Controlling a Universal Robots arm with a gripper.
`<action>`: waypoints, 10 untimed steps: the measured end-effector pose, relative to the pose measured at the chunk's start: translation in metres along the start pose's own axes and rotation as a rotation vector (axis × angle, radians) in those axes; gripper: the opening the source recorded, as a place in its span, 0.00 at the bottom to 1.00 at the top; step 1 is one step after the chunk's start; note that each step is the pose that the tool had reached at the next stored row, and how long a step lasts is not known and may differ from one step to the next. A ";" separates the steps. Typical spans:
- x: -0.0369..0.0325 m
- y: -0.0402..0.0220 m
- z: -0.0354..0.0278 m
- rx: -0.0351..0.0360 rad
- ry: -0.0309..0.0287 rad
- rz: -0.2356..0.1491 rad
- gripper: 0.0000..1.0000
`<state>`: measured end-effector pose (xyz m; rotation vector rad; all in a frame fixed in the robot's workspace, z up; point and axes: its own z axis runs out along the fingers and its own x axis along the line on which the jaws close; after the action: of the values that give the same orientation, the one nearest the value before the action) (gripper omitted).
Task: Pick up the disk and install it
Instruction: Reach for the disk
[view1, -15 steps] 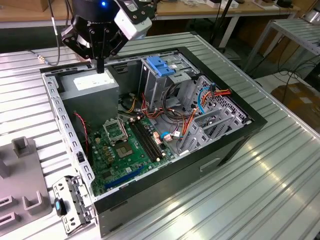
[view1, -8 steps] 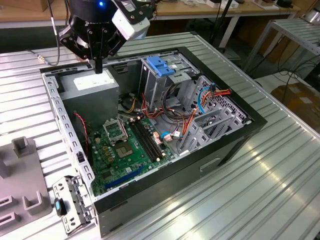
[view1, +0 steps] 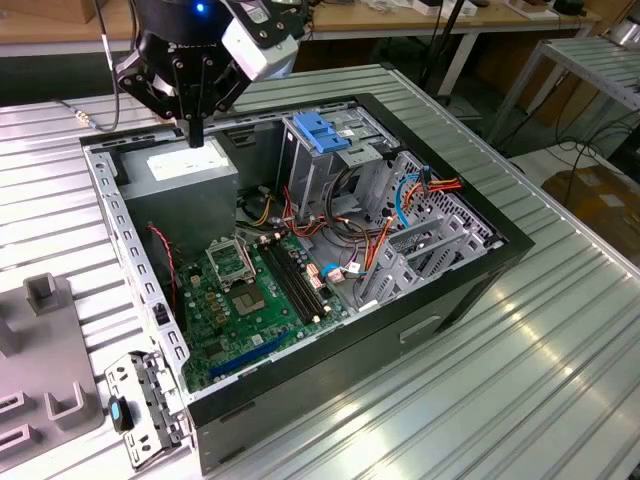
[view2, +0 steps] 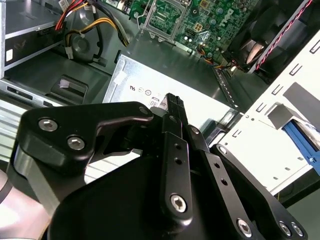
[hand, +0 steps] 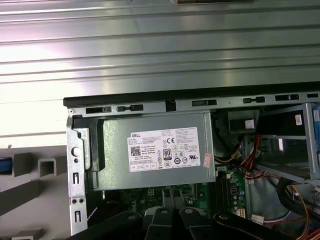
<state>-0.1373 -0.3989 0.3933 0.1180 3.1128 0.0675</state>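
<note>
Black jaws, pressed together and empty, hang over the power-supply box (view1: 190, 172). I take the blue edge beside the grey fixture (hand: 30, 190) for the disk (hand: 3, 166), unsure. A clean pick, I judge, needs jaws spread, square to its sides.

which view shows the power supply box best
The first wrist view: the power supply box lies square on, whole top and white sticker plain. The exterior view shows its top at a slant, partly behind the gripper; the second wrist view shows one corner behind the gripper.
</note>
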 end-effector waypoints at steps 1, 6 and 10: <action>0.0002 0.0000 0.0000 -0.0001 0.0000 0.000 0.11; 0.0014 -0.0001 0.0000 0.0000 0.0006 0.000 0.11; 0.0022 -0.0002 -0.0001 0.0001 0.0010 0.000 0.11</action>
<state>-0.1395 -0.3989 0.3933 0.1180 3.1137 0.0675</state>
